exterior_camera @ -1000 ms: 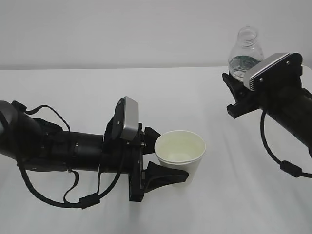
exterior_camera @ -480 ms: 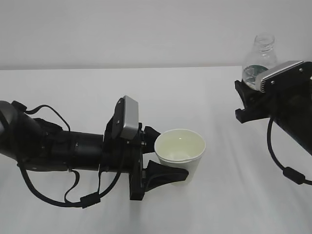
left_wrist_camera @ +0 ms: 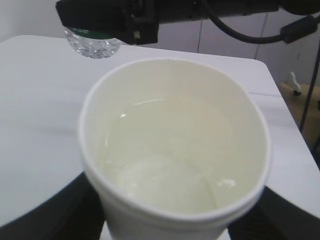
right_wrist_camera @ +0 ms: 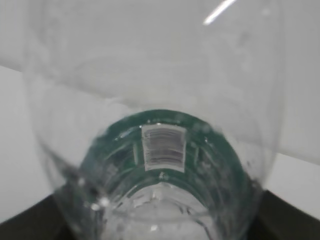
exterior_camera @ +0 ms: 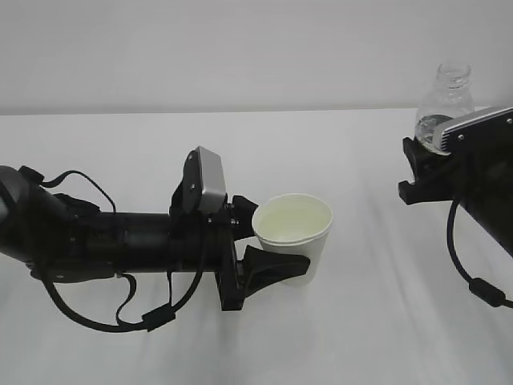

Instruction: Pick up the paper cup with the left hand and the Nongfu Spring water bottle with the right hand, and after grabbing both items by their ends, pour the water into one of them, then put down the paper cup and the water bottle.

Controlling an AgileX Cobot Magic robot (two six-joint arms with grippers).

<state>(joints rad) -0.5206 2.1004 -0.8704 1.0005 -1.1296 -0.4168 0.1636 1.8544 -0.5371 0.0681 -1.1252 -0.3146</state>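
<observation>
Right now we are holding the paper cup (exterior_camera: 292, 241) with the left hand (exterior_camera: 268, 257), its jaws clamping the cup's lower wall, near the middle of the tabletop (exterior_camera: 240, 144) and toward its front edge; whether the base is touching the surface we cannot tell. Clear water (left_wrist_camera: 175, 175) is sitting in the cup, so we are judging the pour done and the put-down as the step in hand. We are gripping the Nongfu Spring water bottle (exterior_camera: 446, 104) with the right hand (exterior_camera: 425, 164), jaws closing round its lower body, upright near the tabletop's right edge, well apart from the cup. What we are watching for: the thin paper wall is bending easily, and the rim is already looking slightly oval in the left wrist view, so a harder squeeze or a tilted set-down could be slopping water out. The bottle is light, smooth, ribbed clear plastic with a dark green label band and no cap; releasing it off-level so close to the edge could be tipping it over. The cup is white, tapered, with a rolled rim and a cream inside.
</observation>
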